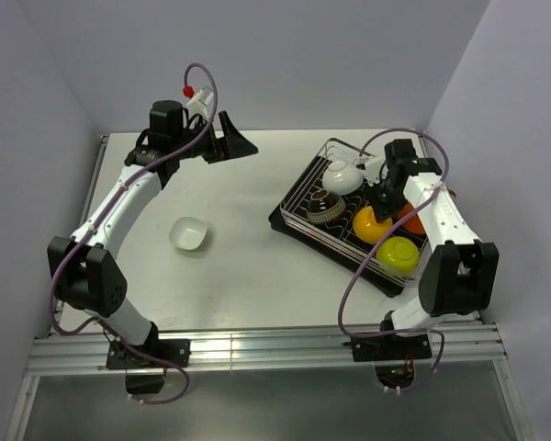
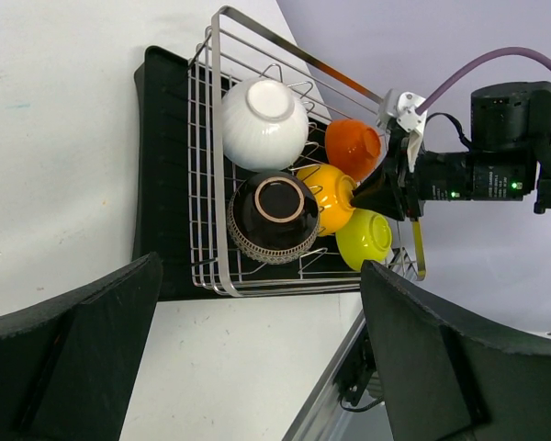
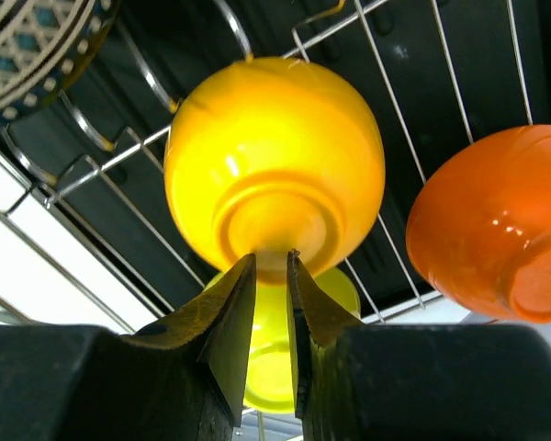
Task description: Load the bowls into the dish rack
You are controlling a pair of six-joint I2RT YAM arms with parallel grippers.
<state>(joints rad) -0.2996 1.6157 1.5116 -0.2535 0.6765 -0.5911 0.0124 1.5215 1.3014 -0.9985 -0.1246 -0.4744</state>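
The dish rack [image 1: 300, 184] stands at the right and holds a white bowl [image 1: 342, 176], a dark ribbed bowl [image 1: 325, 209], a yellow bowl [image 1: 369, 225], an orange bowl [image 1: 414, 220] and a lime green bowl [image 1: 398, 254]. My right gripper [image 3: 272, 262] is inside the rack, its fingers closed to a narrow gap on the foot of the yellow bowl [image 3: 274, 165]. Another white bowl [image 1: 189, 233] sits alone on the table. My left gripper [image 1: 231, 142] is open and empty, high at the back, looking toward the rack [image 2: 211, 138].
The rack sits on a black tray [image 2: 161, 165] angled near the right wall. Walls close in the table at left, back and right. A metal rail [image 1: 257, 349] runs along the near edge.
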